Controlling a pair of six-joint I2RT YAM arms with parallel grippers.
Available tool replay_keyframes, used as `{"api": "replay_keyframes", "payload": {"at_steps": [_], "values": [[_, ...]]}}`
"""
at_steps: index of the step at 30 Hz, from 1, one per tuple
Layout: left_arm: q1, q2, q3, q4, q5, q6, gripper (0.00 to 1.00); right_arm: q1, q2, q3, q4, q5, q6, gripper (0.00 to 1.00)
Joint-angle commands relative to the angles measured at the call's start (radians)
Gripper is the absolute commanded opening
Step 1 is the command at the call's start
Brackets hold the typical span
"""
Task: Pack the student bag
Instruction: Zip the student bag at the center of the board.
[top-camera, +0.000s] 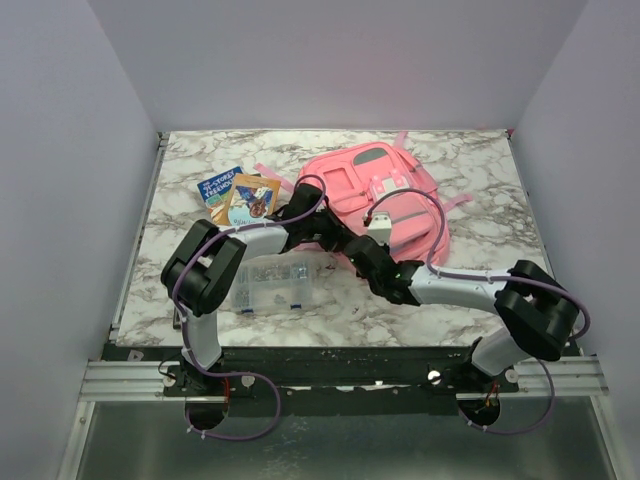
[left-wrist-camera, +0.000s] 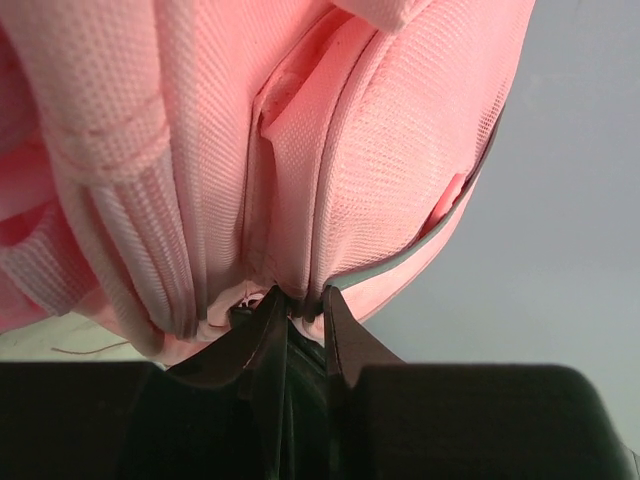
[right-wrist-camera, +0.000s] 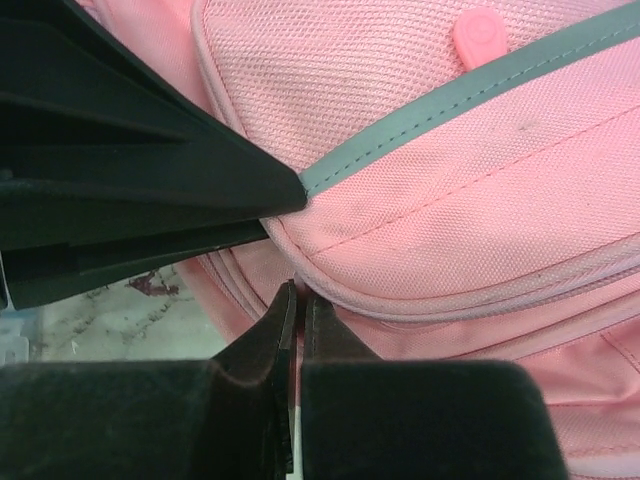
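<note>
1. The student bag (top-camera: 385, 195) lies flat on the marble table (top-camera: 480, 280), directly in front of both hands. Each hand is at the edge of the bag nearest to it.
2. The left gripper (left-wrist-camera: 300, 318) is clamped on the bag. A fold of pink cloth beside a seam sits between its two fingertips, and the rest of the bag rises in front of them.
3. The right gripper (right-wrist-camera: 300, 300) has its fingers pressed together. Their tips are at the lower seam of the bag, just under the front pocket with the grey strip (right-wrist-camera: 450, 110). I cannot tell whether a zip puller is pinched between them.
4. I judge that the step in hand is the opening of the bag: one hand holds the cloth and the other works at the zip line. The books (top-camera: 238, 197) and the clear box (top-camera: 275, 285) lie on the table to the left of the left hand, apart from the bag, so the packing seems not yet begun.
5. The next move calls for a sure grip on the puller and a pull along the zip, with the cloth held tight by the left hand. If the right tips closed on nothing, they should open and aim again.
</note>
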Motion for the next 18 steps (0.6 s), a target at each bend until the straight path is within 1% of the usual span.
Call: {"api": "replay_keyframes", "payload": {"at_steps": [1, 4, 6, 9, 11, 13, 16, 18], "values": [[0.019, 0.025, 0.048, -0.096, 0.054, 0.041, 0.0, -0.023, -0.05, 0.019, -0.237, -0.018, -0.079, 0.01], [0.036, 0.049, 0.09, -0.123, 0.045, 0.074, 0.0, -0.023, -0.082, 0.032, -0.36, -0.097, -0.081, 0.01], [0.041, 0.056, 0.118, -0.162, 0.029, 0.102, 0.0, -0.023, -0.097, 0.035, -0.407, -0.141, -0.088, 0.01], [0.048, 0.063, 0.143, -0.196, 0.008, 0.132, 0.0, -0.027, -0.076, 0.093, -0.554, -0.157, -0.022, 0.01], [0.054, 0.063, 0.143, -0.202, 0.009, 0.134, 0.0, -0.027, -0.089, 0.095, -0.594, -0.172, 0.02, 0.01], [0.062, 0.063, 0.147, -0.202, 0.005, 0.15, 0.0, -0.036, -0.112, 0.089, -0.633, -0.144, 0.064, 0.01], [0.085, 0.062, 0.158, -0.224, 0.005, 0.178, 0.0, -0.122, -0.138, 0.083, -0.688, -0.141, 0.114, 0.01], [0.104, 0.058, 0.157, -0.239, 0.007, 0.196, 0.0, -0.2, -0.168, 0.064, -0.69, -0.163, 0.122, 0.01]]}}
